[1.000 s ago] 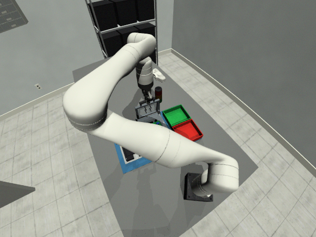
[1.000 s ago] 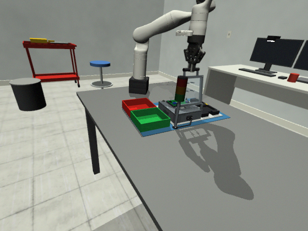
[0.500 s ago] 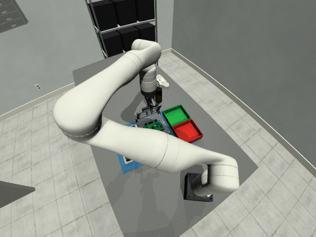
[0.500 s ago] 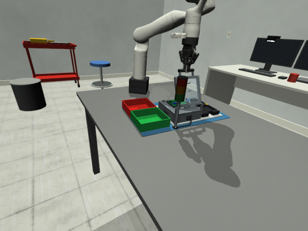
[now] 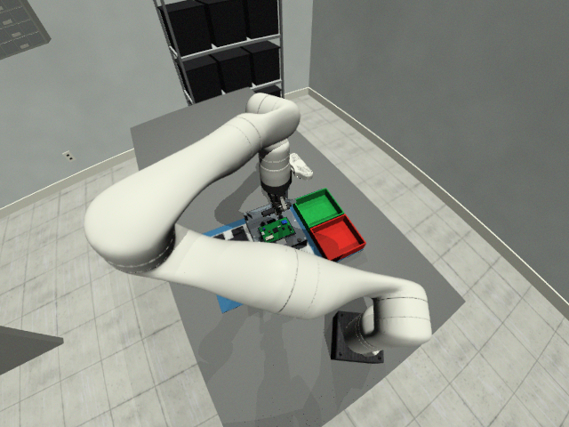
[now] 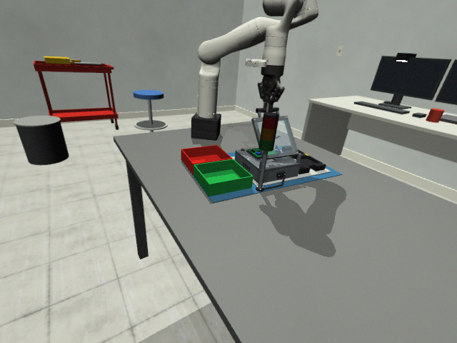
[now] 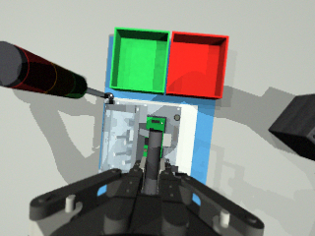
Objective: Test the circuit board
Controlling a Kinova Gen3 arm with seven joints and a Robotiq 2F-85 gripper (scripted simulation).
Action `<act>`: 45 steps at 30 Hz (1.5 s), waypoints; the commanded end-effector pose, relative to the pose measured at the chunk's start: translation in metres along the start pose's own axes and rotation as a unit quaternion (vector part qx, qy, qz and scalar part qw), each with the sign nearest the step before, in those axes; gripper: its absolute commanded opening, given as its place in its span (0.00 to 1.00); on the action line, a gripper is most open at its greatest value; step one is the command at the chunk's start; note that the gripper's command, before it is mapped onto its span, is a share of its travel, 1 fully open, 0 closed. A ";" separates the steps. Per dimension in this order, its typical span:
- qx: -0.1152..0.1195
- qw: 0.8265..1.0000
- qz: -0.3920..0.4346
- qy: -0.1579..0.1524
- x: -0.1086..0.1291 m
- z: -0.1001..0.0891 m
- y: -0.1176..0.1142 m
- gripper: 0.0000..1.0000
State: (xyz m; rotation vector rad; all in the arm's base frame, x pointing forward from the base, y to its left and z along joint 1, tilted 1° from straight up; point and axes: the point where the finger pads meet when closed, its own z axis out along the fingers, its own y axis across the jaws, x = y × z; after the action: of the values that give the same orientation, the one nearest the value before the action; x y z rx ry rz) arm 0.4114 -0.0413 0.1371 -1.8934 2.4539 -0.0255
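The gripper is pinched nearly shut on the lid handle; the lid stands half-raised. The board lies in the tester, bins at its 3 o'clock from above. The lid looks light, rigid and hinged; that central bar seems the sensible hold.

top high overhead, exterior table-level, wrist close, all share tester
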 end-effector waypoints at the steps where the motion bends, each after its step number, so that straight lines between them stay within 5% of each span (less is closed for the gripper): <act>1: -0.015 1.000 0.001 0.005 0.000 0.014 0.013 0.00; 15: -0.015 1.000 0.001 0.005 0.000 0.060 0.046 0.00; 45: -0.015 1.000 0.001 0.005 0.001 0.120 0.065 0.00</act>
State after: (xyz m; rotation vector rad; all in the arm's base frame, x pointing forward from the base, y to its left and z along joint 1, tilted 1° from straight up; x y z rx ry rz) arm 0.3549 -0.0247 0.0211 -1.8984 2.4730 -0.0056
